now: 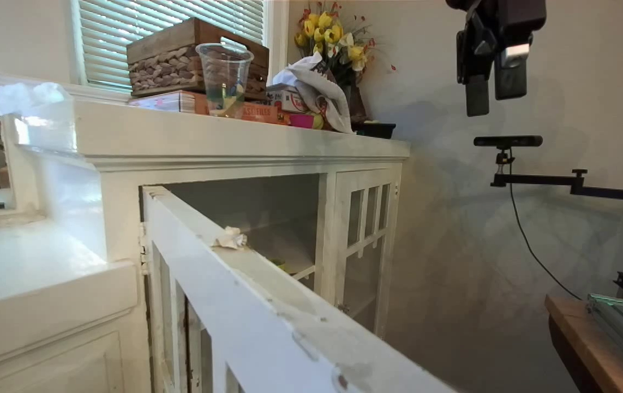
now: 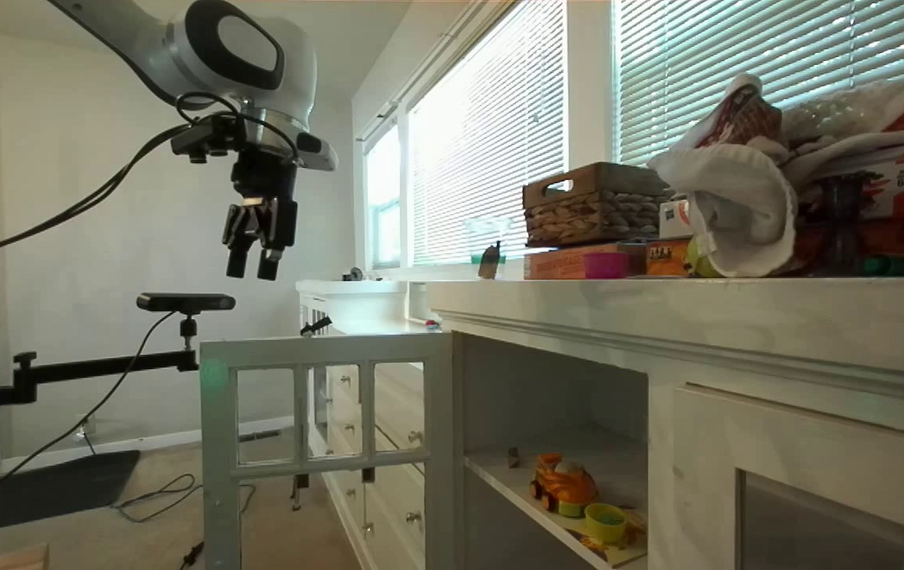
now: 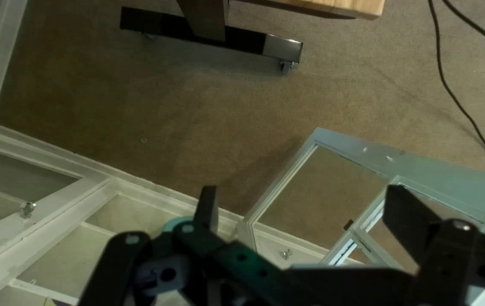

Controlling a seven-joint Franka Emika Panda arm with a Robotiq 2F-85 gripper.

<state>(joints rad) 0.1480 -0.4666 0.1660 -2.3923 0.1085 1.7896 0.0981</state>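
My gripper (image 1: 494, 101) hangs fingers-down in the air, with its jaws apart and nothing between them; it also shows in an exterior view as the black gripper (image 2: 252, 267). Nearest below it is a white cabinet door (image 2: 218, 443) with glass panes, swung open; no contact shows. Seen from the wrist, the door frame (image 3: 378, 157) lies beneath and beyond the spread fingers (image 3: 209, 208). Inside the cabinet, an orange toy vehicle (image 2: 567, 479) and a yellow cup (image 2: 605, 522) rest on a shelf. A crumpled pale scrap (image 1: 231, 238) sits on the door's top edge.
On the cabinet top (image 1: 235, 134) stand a woven basket (image 1: 167, 68), a clear plastic cup (image 1: 224, 82), yellow flowers (image 1: 325, 33) and a white cloth or bag (image 2: 745, 206). A camera on a black arm (image 2: 104, 366) stands near the door. A wooden tabletop (image 3: 331, 6) lies across the floor.
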